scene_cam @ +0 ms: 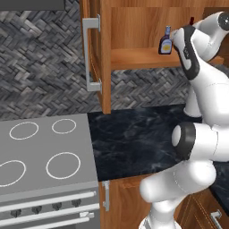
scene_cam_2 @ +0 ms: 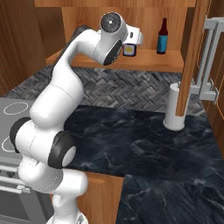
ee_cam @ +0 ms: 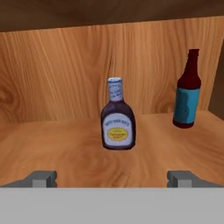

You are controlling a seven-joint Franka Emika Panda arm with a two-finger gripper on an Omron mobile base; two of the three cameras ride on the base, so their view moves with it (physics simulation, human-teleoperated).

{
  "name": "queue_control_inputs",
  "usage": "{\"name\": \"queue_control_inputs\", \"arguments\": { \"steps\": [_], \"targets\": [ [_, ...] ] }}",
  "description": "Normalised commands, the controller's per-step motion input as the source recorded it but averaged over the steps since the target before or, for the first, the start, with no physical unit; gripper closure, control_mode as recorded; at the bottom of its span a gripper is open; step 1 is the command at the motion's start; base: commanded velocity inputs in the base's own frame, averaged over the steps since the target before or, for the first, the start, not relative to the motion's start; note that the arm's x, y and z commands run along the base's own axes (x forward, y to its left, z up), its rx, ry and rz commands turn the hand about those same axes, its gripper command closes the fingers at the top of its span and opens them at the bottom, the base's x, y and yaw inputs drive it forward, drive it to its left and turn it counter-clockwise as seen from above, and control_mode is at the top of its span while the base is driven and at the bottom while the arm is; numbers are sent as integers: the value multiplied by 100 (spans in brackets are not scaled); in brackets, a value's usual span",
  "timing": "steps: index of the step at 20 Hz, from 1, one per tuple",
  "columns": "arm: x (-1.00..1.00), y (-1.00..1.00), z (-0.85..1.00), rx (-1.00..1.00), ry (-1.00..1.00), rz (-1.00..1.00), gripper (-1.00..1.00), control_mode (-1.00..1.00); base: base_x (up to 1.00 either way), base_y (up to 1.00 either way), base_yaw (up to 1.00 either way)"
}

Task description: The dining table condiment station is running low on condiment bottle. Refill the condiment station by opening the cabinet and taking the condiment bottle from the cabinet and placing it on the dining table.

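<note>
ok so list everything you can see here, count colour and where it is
cabinet: one, orange-brown wood, on the wall above the counter, both doors open
cabinet door handles: two, silver bars, one on each open door
condiment bottle: one, dark sauce with white and yellow label, upright mid-shelf in the cabinet
brown bottle: one, dark brown with blue label, upright on the same shelf, apart from the condiment bottle
white cylinder: one, white, upright on the counter under the cabinet
counter: one, black marble, beside the stove
stove top: one, grey with white rings, left of the counter
wall tiles: grey herringbone, behind stove and counter
gripper: one, grey fingertips, open, facing the condiment bottle, not touching it
</note>
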Motion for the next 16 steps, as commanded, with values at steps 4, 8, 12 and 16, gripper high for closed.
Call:
{"name": "queue_control_inputs", "arguments": {
  "steps": [4,8,12,16],
  "targets": [
    [45,0,-18,0,4,6,-100,-100,0,0,0],
    [45,0,-11,0,0,5,-100,-100,0,0,0],
    [47,0,-1,0,0,3,-100,-100,0,0,0],
    [44,0,0,0,0,0,-100,-100,0,0,0]
  ]
}}
